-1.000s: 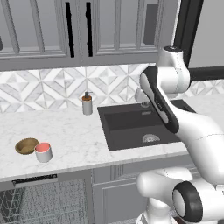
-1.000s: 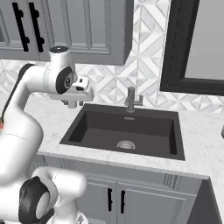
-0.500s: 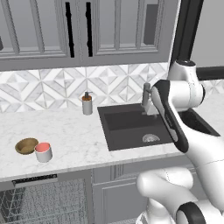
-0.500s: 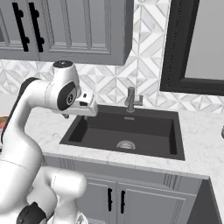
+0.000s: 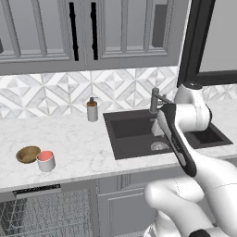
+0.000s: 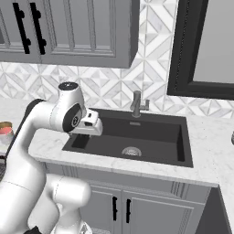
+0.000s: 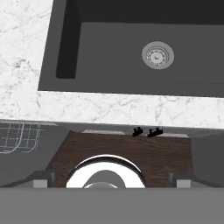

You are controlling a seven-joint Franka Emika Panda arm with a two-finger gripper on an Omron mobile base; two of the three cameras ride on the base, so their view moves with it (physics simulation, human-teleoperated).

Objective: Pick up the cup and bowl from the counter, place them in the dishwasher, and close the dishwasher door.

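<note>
The white cup (image 5: 46,161) with its salmon-red inside stands on the marble counter (image 5: 78,143) at the left, touching or nearly touching the brown bowl (image 5: 28,154) behind it. Below them the dishwasher (image 5: 44,210) stands open, its wire racks showing under the dark control strip; its door is out of view. My gripper (image 6: 86,131) hangs over the sink's front left corner, far to the right of both dishes. In the hand view the fingertips (image 7: 43,177) stand wide apart, open, with nothing between them. A corner of the wire rack (image 7: 17,136) shows at the left there.
A black sink (image 5: 157,134) with a grey faucet (image 5: 155,99) lies under the arm. A soap dispenser (image 5: 92,110) stands by the backsplash. Grey wall cabinets (image 5: 83,32) hang above, and a dark-framed window (image 6: 205,45) is at the right.
The arm has swung right and lower, from above the counter to over the sink's front left corner. Cup, bowl and dishwasher have not moved.
</note>
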